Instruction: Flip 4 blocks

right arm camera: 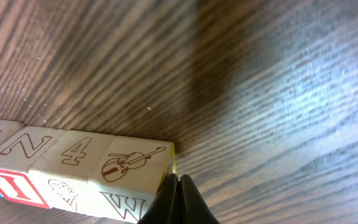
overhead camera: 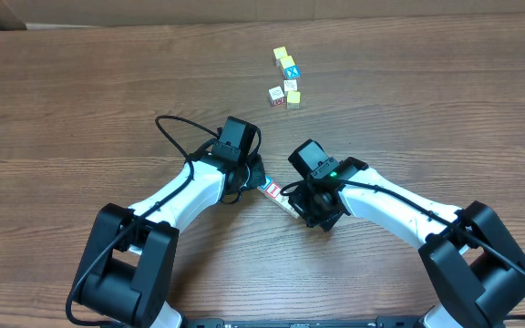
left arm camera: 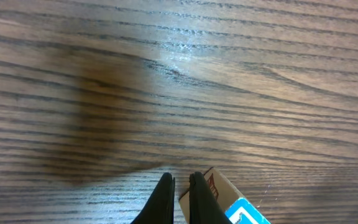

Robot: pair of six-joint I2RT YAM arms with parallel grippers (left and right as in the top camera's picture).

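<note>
blocks (right arm camera: 79, 155) lie in a row between your left fingers (left arm camera: 170, 190) and right fingers (right arm camera: 179, 199), both closed and empty; an off-centre nudge could scatter them instead of flipping.

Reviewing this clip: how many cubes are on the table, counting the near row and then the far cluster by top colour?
Near row, cream blocks: 4
Far cluster, yellow-topped cubes: 3
Far cluster, blue-topped cube: 1
Far cluster, pale-topped cubes: 2
Total: 10
</note>
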